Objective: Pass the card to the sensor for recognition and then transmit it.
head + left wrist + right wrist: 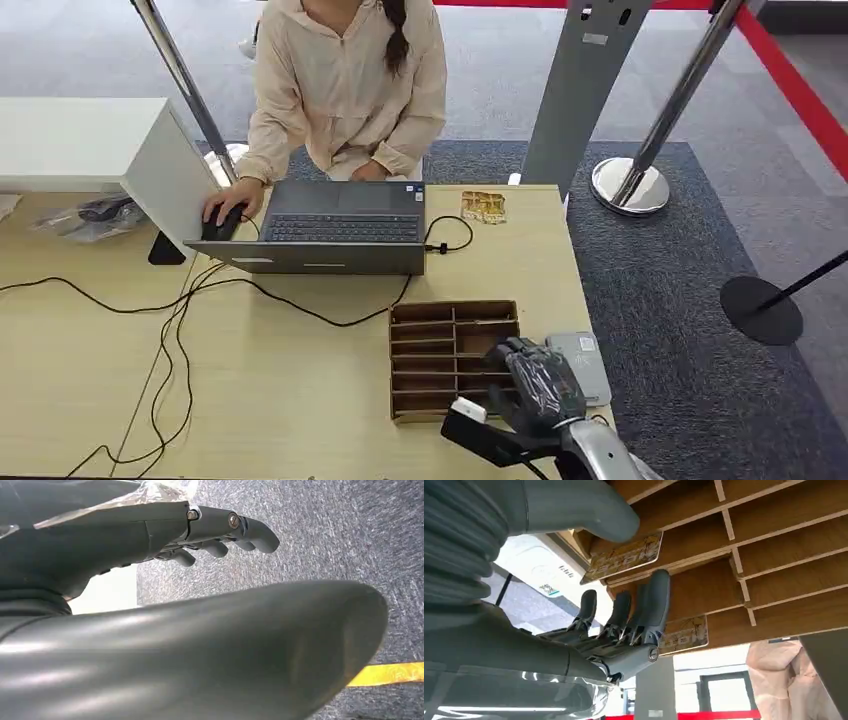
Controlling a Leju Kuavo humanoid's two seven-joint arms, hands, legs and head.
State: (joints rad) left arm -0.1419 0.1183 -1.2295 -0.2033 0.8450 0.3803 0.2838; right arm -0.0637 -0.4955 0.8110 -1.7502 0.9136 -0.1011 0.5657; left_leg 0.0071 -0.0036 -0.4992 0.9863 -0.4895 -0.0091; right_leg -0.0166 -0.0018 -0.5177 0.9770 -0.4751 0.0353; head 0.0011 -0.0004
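Observation:
My right hand (538,385) hovers over the right end of a slotted cardboard box (440,345) near the table's front edge. In the right wrist view a gold-printed card (624,557) sticks out of one slot of the box (774,540). The thumb lies on one side of it and the fingers (656,597) on the other, with small gaps showing. A second card (684,632) sits in another slot. The white sensor (588,365) lies on the table just right of the box, also visible as the sensor (536,570). My left hand (215,527) hangs over grey carpet, holding nothing.
A person sits across the table at a grey laptop (335,228), one hand on a mouse (225,208). Black cables (180,330) trail over the left half. A gold packet (483,206) lies beside the laptop. A white cabinet (110,150) stands far left; stanchions (630,185) stand off the table's right edge.

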